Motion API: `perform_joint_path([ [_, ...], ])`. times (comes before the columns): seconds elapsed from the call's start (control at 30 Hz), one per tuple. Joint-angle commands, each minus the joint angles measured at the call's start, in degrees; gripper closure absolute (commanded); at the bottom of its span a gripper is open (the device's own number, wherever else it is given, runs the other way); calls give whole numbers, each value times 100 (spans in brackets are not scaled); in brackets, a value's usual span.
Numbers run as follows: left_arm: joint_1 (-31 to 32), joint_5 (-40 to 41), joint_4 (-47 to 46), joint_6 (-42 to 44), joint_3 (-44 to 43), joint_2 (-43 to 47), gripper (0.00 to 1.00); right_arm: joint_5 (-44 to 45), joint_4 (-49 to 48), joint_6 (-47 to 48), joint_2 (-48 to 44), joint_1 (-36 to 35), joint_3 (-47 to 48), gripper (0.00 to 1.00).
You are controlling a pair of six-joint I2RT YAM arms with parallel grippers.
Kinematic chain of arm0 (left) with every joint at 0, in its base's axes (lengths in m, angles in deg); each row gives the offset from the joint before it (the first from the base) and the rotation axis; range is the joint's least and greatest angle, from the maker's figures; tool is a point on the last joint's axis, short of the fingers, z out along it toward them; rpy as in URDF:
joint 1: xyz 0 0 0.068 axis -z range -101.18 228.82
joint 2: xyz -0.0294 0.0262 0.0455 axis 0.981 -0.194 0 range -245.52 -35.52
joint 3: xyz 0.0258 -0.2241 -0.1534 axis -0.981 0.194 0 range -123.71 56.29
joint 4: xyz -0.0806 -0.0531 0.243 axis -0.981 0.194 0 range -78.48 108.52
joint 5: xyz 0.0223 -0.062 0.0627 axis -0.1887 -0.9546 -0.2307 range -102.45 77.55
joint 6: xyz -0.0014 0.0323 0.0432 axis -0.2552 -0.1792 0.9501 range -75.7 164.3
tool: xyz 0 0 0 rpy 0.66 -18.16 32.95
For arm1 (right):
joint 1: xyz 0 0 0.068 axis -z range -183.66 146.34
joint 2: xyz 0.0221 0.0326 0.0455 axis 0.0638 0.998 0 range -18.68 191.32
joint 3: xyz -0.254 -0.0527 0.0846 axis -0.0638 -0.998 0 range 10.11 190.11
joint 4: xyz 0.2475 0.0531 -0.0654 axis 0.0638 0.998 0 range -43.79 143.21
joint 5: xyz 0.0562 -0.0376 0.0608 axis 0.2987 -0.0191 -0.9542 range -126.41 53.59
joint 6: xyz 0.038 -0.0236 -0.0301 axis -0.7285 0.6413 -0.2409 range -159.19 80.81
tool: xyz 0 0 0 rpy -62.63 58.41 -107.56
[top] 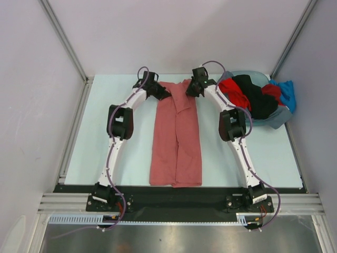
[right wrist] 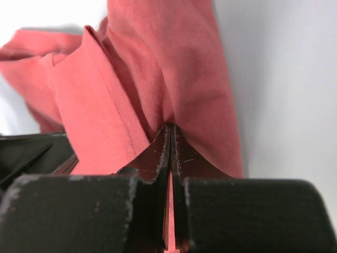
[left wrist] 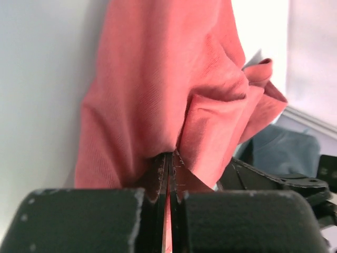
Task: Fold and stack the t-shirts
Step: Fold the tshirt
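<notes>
**Figure.** Salmon-red t-shirt (top: 176, 137), folded lengthwise, at what I judge to be the start of its cross fold.

- **Grip.** The left gripper (top: 160, 94) and right gripper (top: 190, 90) are each clamped tight on the shirt's far end. Both wrist views show closed fingers with cloth bunched in the seam between them.
- **Position.** From the fingertips the shirt runs back between the two arms as one long strip. Its near hem lies by the table's (top: 105, 116) near edge.
- **Doing it well.** I would lift both wrists together, level and at the same pace, so the pinched end stays taut between them. Then I would carry it back over the strip until hem meets hem (a lagging wrist would skew the fold).
- **Edges and room.**
  - Ahead of the fingertips the table ends near the back wall (top: 174, 37), so I see little room to go forward.
  - Outboard of the right gripper, just beside it, sits the basin (top: 281, 120) with the heaped t-shirts (top: 253, 97). An elbow swinging out could snag them.
  - Outboard of the left gripper the surface is bare, and the path back is bounded only by the arms' own links.
</notes>
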Motion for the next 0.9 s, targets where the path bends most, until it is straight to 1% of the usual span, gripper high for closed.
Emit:
perform_joint_path([
  [0.0, -254, 310, -281, -165, -590, -567, 100, -201, -569, -301, 613, 157, 45, 100],
  [0.13, -395, 240, -473, -130, -751, -762, 100, -211, -842, -293, 666, 219, 97, 100],
  [0.27, -526, 301, -491, 19, -777, -753, 100, -96, -694, -389, 640, 333, 150, 100],
  [0.43, -659, 91, -649, 107, -830, -657, 100, -227, -737, -407, 596, 377, 80, 100],
  [0.57, -667, -24, -597, 370, -725, -244, 100, -298, -728, -564, 596, 395, 132, 100],
  [0.63, -659, -24, -431, 529, -619, 134, 99, -429, -763, -670, 596, 395, 168, 100],
  [0.67, -659, -41, -360, 677, -523, 413, 98, -508, -850, -732, 605, 395, 211, 100],
  [0.77, -641, -304, -237, 967, -242, 880, 91, -790, -886, -785, 570, 369, 361, 100],
  [0.8, -632, -331, -158, 1091, -67, 1247, 89, -869, -921, -820, 543, 360, 457, 100],
  [0.87, -615, -279, 237, 1600, 136, 1627, 85, -1054, -869, -855, 324, 369, 510, 100],
])
